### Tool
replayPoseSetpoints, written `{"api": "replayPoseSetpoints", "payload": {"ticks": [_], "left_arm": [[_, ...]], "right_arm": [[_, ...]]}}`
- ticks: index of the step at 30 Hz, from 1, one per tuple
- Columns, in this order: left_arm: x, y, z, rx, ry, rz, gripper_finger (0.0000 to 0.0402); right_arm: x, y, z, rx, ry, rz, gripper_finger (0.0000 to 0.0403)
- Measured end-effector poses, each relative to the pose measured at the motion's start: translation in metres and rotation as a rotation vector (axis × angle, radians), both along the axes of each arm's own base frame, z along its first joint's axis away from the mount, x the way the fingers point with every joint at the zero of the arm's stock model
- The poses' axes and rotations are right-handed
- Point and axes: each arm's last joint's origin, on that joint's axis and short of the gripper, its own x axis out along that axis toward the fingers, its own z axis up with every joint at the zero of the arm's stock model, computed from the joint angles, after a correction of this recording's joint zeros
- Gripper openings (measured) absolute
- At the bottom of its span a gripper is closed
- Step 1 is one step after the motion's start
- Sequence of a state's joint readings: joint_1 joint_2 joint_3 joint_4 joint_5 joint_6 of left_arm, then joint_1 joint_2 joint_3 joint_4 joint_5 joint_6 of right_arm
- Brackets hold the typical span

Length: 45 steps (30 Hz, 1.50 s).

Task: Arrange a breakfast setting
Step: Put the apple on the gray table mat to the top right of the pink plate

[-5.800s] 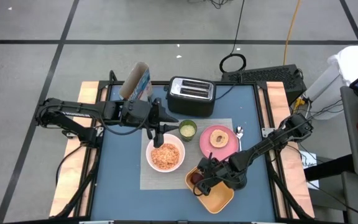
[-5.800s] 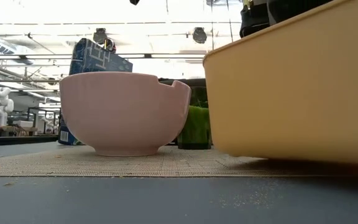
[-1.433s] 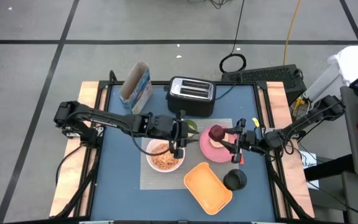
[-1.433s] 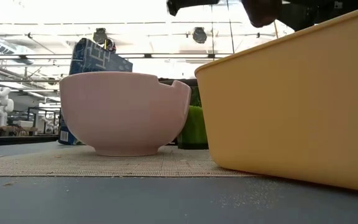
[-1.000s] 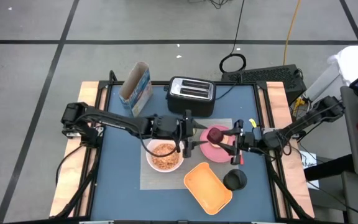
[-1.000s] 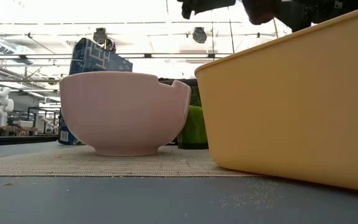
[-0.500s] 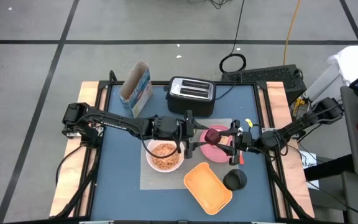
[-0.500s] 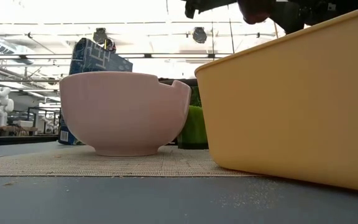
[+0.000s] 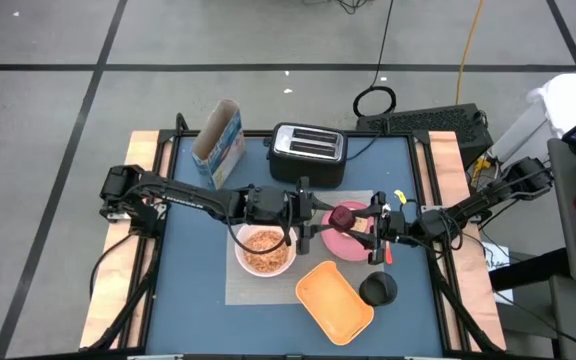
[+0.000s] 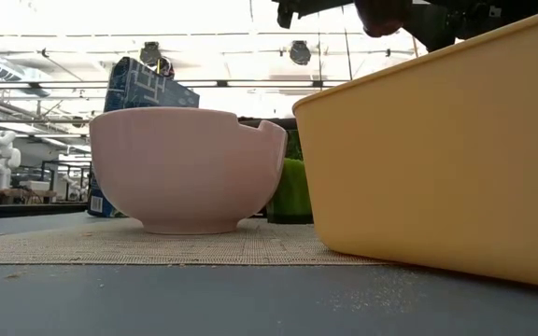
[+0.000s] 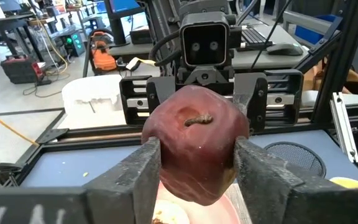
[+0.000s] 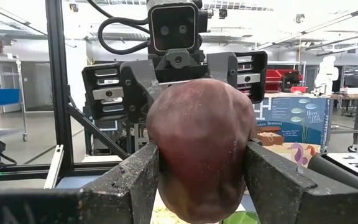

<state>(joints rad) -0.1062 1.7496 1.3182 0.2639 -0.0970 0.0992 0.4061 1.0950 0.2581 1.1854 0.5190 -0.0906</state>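
A dark red apple [image 9: 346,215] hangs above the pink plate [image 9: 353,243] on the grey placemat [image 9: 240,288]. My left gripper [image 9: 320,217] comes at it from the table's left and my right gripper [image 9: 370,222] from the right; both are shut on it. The apple fills the left wrist view [image 11: 194,146] and the right wrist view [image 12: 201,146]. The white bowl [image 9: 264,250] holds cereal. The green cup [image 10: 292,191] shows behind the bowl [image 10: 185,168] in the low view. The bread piece is partly hidden. My left gripper pinches the apple's two sides [image 11: 156,163] between its two fingers, level, from the table's left. The stem end [image 11: 197,119] faces its wrist. The apple is clear of the plate. My right gripper pinches the apple's two sides [image 12: 244,163] between its two fingers, level, from the table's right, opposite the left gripper. The apple is lifted clear.
The orange tray [image 9: 335,300] lies at the near edge of the placemat and fills the right of the low view [image 10: 437,149]. A black round thing [image 9: 376,290] stands beside it. The toaster [image 9: 308,150] and a cereal box [image 9: 218,140] stand at the far side.
My left gripper has gone toward the table's right edge, up to the apple that my right gripper holds over the plate, and has then kept still. The apple has gone from the orange tray to above the plate.
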Motion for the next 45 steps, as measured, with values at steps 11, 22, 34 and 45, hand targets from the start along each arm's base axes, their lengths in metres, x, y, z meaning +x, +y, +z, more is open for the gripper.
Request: {"api": "replayPoseSetpoints", "payload": {"ticks": [11, 22, 34, 45], "left_arm": [[0.0, 0.0, 0.0001, -0.003, -0.001, 0.0, 0.018], [-0.0001, 0.0002, 0.0001, 0.004, 0.0, 0.0, 0.0179], [-0.0001, 0.0002, 0.0, 0.004, 0.001, 0.0, 0.0179], [-0.0001, 0.0002, -0.0001, 0.003, 0.002, 0.0, 0.0179]], "right_arm": [[0.0001, 0.0, -0.0003, 0.053, -0.004, 0.012, 0.0219], [0.0003, 0.0, -0.0004, 0.023, 0.003, 0.003, 0.0249], [0.0004, 0.0001, -0.0002, 0.024, 0.002, 0.004, 0.0353], [-0.0041, -0.0018, 0.0072, 0.041, -0.039, 0.004, 0.038]]}}
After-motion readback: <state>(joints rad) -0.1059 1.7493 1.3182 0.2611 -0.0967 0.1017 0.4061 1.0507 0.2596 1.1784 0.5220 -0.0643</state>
